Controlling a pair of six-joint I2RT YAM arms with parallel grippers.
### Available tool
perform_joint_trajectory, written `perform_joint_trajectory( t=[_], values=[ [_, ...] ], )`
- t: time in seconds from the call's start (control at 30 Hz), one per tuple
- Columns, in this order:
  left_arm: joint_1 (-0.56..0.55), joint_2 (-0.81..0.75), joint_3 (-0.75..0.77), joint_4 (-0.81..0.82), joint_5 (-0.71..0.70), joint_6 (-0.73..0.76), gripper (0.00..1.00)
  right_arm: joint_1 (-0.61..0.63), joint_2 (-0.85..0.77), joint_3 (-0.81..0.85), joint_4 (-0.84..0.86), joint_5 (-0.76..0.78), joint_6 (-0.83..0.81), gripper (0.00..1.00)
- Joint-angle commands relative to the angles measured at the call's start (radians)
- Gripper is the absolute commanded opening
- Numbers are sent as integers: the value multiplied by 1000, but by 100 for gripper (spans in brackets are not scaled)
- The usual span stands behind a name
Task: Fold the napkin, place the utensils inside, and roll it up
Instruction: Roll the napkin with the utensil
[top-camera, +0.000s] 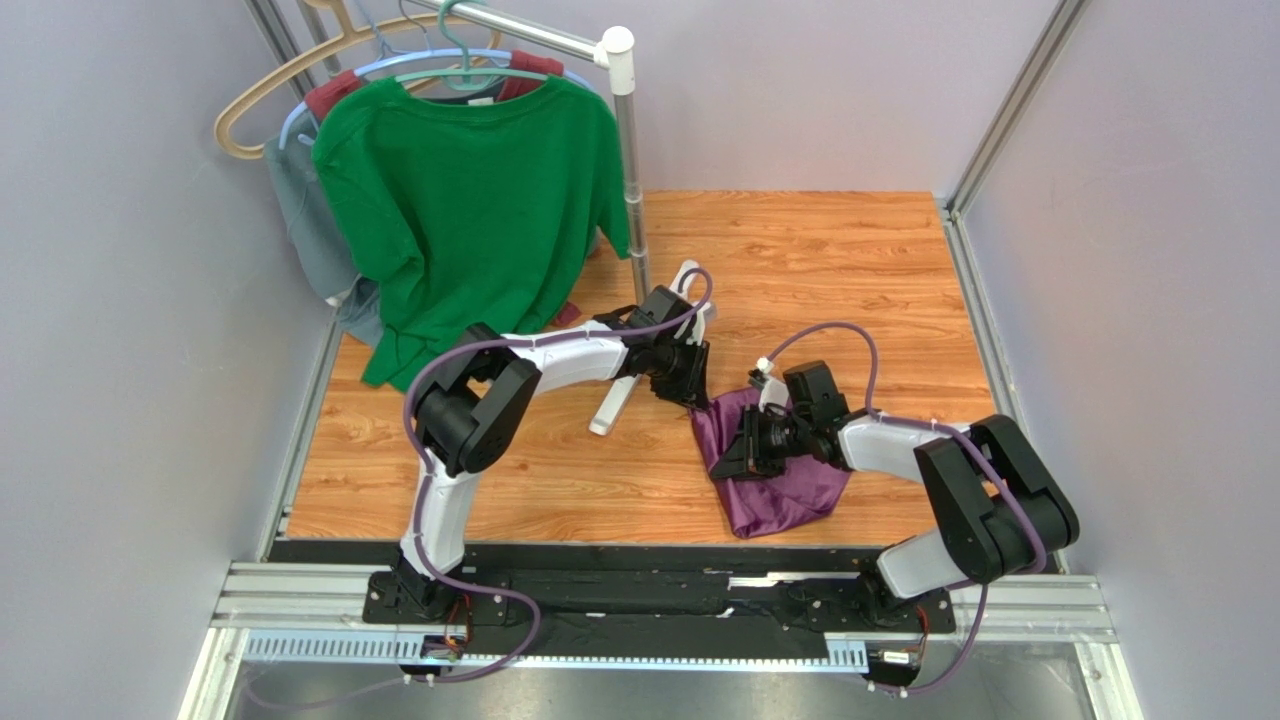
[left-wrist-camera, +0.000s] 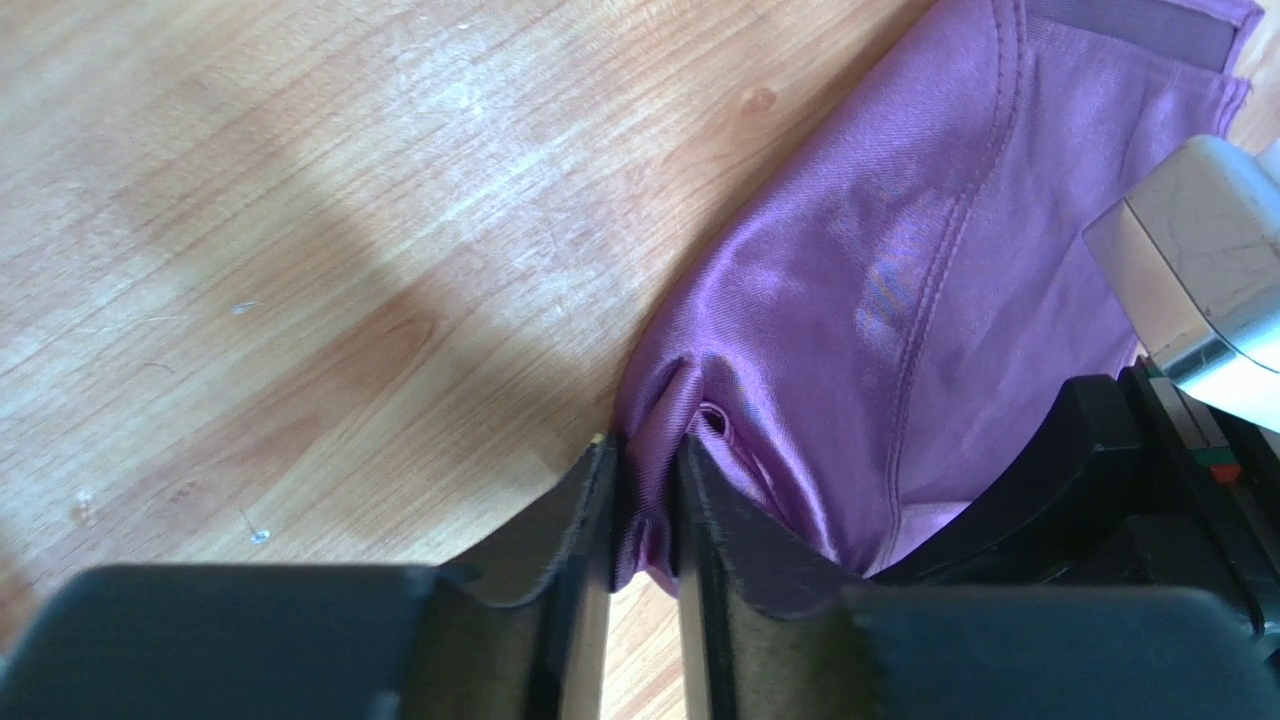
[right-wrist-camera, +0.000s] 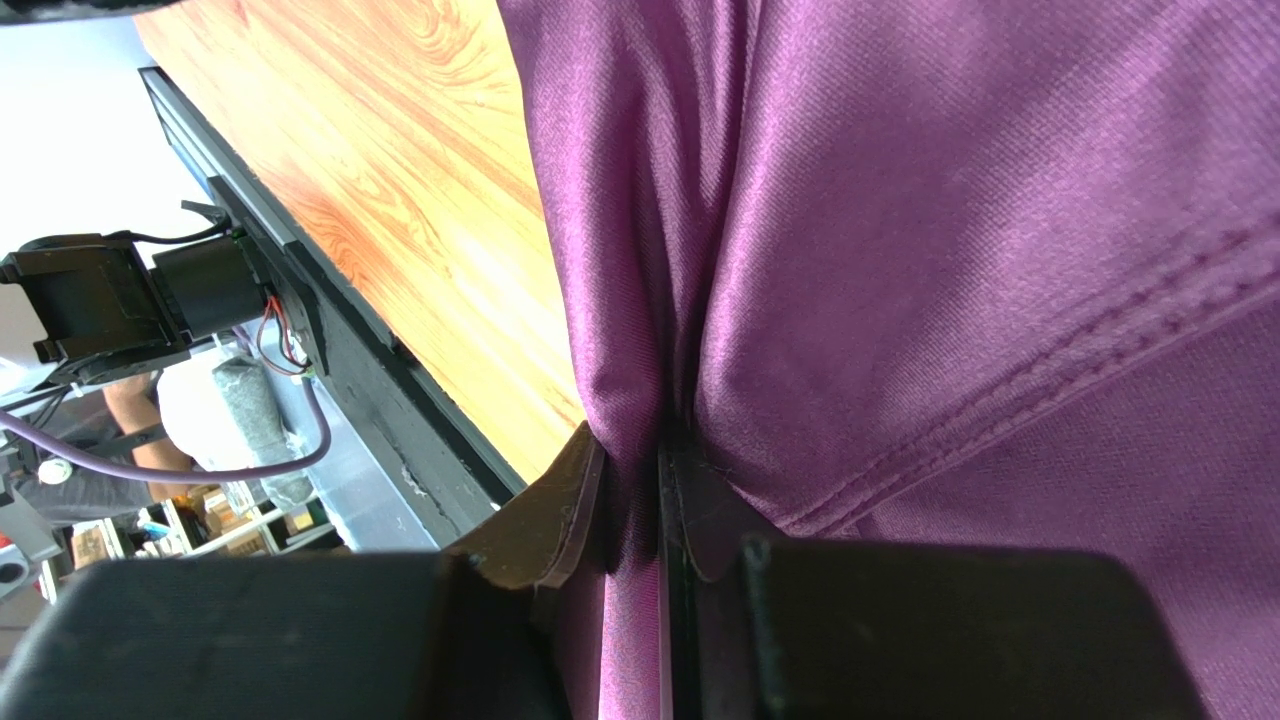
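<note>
The purple napkin (top-camera: 781, 488) lies bunched on the wooden table right of centre. My left gripper (top-camera: 694, 393) is shut on a pinched corner at its upper left edge; in the left wrist view the cloth (left-wrist-camera: 902, 270) is squeezed between the fingers (left-wrist-camera: 649, 510). My right gripper (top-camera: 747, 450) is shut on a fold at its left side; in the right wrist view the cloth (right-wrist-camera: 932, 240) fills the middle and right of the frame above the fingers (right-wrist-camera: 639, 503). The spoon is not visible in any view.
A green T-shirt (top-camera: 473, 195) hangs on a rack with a metal pole (top-camera: 631, 180) at the back left, beside a grey and a maroon garment. A white cylindrical object (top-camera: 613, 408) lies under the left arm. Grey walls enclose the table (top-camera: 842, 270).
</note>
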Motion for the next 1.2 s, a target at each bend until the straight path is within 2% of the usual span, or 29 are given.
perform_joint_trajectory(
  t=[0.0, 0.07, 0.1, 0.2, 0.3, 0.4, 0.63, 0.8, 0.83, 0.87, 1.03, 1.17],
  values=[
    [-13, 26, 1, -100, 27, 30, 21, 7, 13, -25, -67, 169, -19, 0],
    [-13, 28, 1, -102, 32, 32, 15, 8, 11, -23, -70, 173, -16, 0],
    [-13, 28, 2, -102, 36, 33, 8, 7, 11, -25, -72, 173, -14, 0],
    [-13, 28, 8, -112, 39, 45, 0, 8, 8, -26, -75, 176, -14, 0],
    [-13, 31, 18, -139, 44, 62, 0, 8, -3, -23, -90, 177, -14, 0],
    [-13, 34, 28, -165, 51, 81, 0, 11, -27, -11, -118, 180, -19, 6],
    [-13, 54, 85, -231, 51, 113, 0, 22, -99, 51, -208, 188, -30, 29],
    [-13, 63, 111, -274, 38, 134, 0, 50, -176, 83, -299, 209, -45, 40],
    [-13, 66, 114, -275, 38, 134, 0, 57, -217, 89, -312, 228, -48, 56],
    [-13, 66, 114, -274, 39, 134, 0, 71, -236, 95, -338, 240, -51, 61],
    [-13, 66, 119, -275, 41, 139, 0, 113, -328, 117, -440, 359, -66, 63],
    [-13, 63, 122, -283, 39, 142, 0, 194, -381, 133, -545, 458, -59, 63]
  ],
)
